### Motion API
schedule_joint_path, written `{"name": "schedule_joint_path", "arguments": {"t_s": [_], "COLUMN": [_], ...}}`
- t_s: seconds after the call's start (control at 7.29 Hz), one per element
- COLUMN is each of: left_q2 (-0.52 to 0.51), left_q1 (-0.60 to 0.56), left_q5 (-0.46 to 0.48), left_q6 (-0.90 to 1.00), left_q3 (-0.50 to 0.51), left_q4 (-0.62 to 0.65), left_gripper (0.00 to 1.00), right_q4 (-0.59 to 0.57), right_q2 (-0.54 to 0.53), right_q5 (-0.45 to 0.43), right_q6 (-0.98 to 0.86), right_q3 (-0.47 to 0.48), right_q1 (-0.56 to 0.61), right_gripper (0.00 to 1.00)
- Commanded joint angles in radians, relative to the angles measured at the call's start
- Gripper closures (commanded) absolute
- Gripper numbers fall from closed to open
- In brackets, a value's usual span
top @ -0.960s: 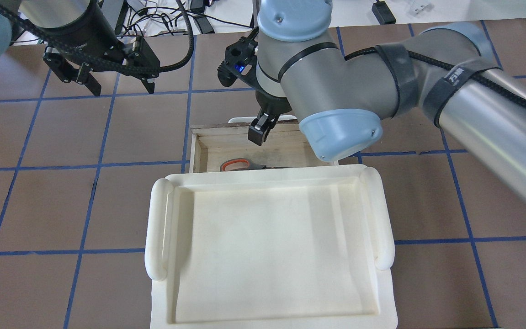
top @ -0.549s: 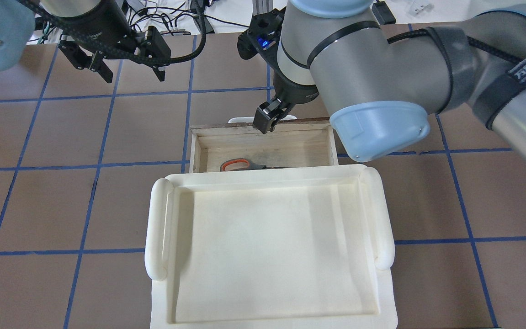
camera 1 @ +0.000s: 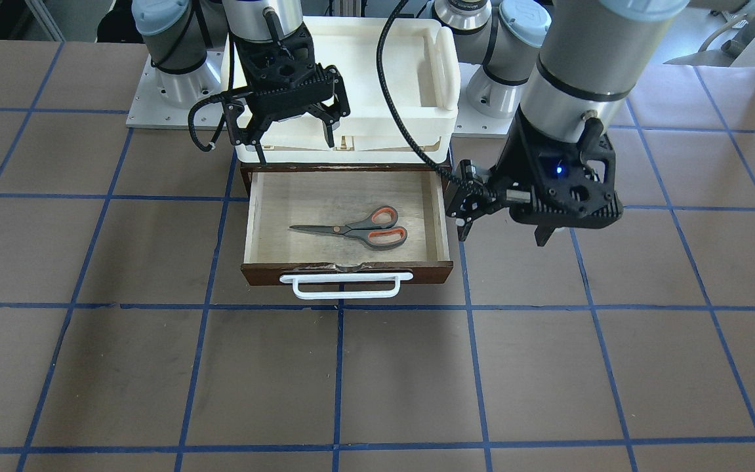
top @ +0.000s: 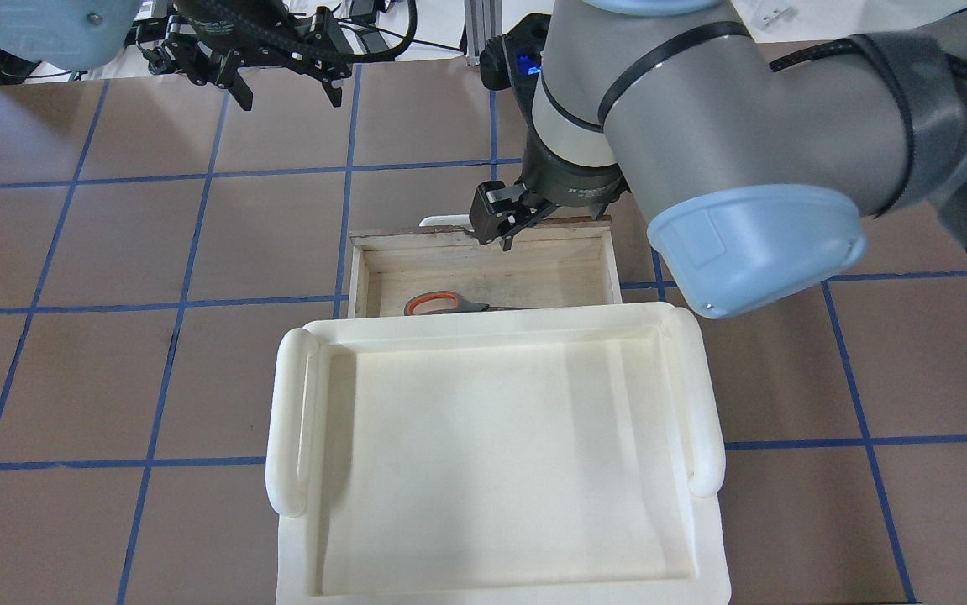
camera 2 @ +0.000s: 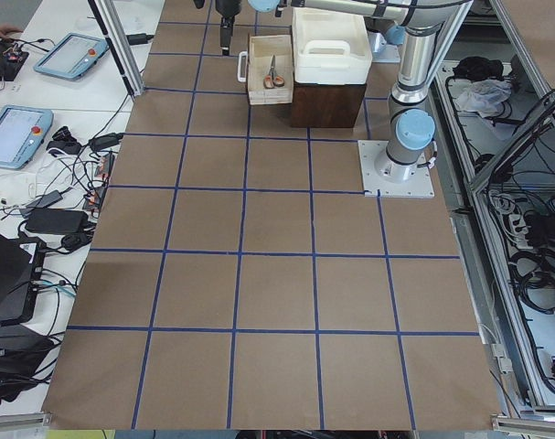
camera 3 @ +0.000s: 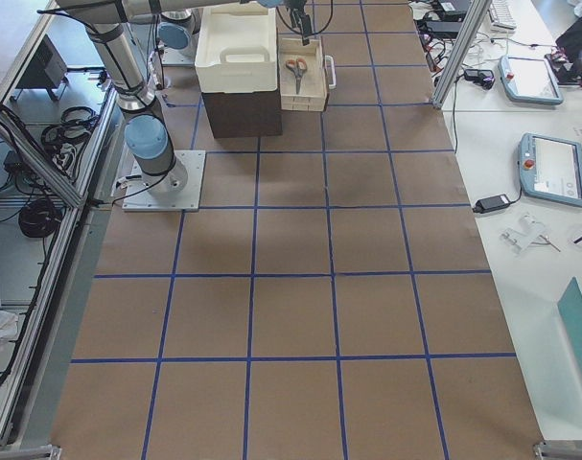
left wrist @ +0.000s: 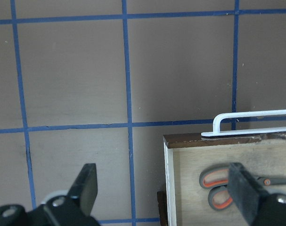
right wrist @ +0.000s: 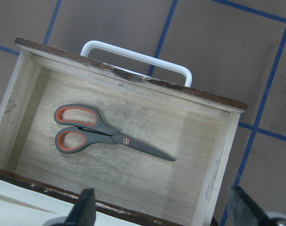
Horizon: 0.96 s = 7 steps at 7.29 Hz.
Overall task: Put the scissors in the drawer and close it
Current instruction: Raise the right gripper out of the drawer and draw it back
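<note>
The scissors [camera 1: 357,231] lie flat on the pale floor of the open drawer [camera 1: 347,269], grey handles with orange loops toward my left side. In the right wrist view the scissors [right wrist: 100,134] rest untouched inside the drawer [right wrist: 133,77], behind its white bar handle [right wrist: 135,56]. My right gripper [camera 1: 288,141] hangs open and empty high above the drawer's back part. My left gripper [camera 1: 502,235] is open and empty, raised beside the drawer's front corner on my left. In the left wrist view that corner [left wrist: 204,140] and the scissors [left wrist: 223,186] show.
A white plastic tray [top: 290,420] sits on top of the dark brown cabinet [camera 2: 327,101] that the drawer slides out of. Brown table [camera 1: 351,380] with blue grid lines stretches in front of the drawer. Cables and tablets [camera 2: 71,55] lie on side tables.
My right gripper has risen a little higher above the drawer. My left gripper has moved farther from the robot. The scissors have stayed put.
</note>
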Motion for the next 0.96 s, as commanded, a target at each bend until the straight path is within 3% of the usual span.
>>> {"name": "schedule_joint_path", "arguments": {"t_s": [0.0,0.55,0.82], "left_q2": [-0.084,-0.17,-0.245], "left_q1": [-0.041,-0.081,-0.109], "left_q5": [-0.017,-0.029,-0.028], "left_q6": [-0.008,-0.014,-0.054], "left_q3": [0.036,0.073,0.078], "left_q4": [0.074,0.101,0.228], "left_gripper": [0.0,0.0,0.0], "right_q4": [0.029,0.029,0.022], "right_q2": [-0.01,-0.025,-0.036], "right_q5": [0.003,-0.009,-0.011], "right_q6": [0.056,0.056,0.056], "right_q3": [0.002,0.008,0.007], "right_q1": [-0.029,-0.248,-0.287], "right_gripper": [0.0,0.0,0.0]}}
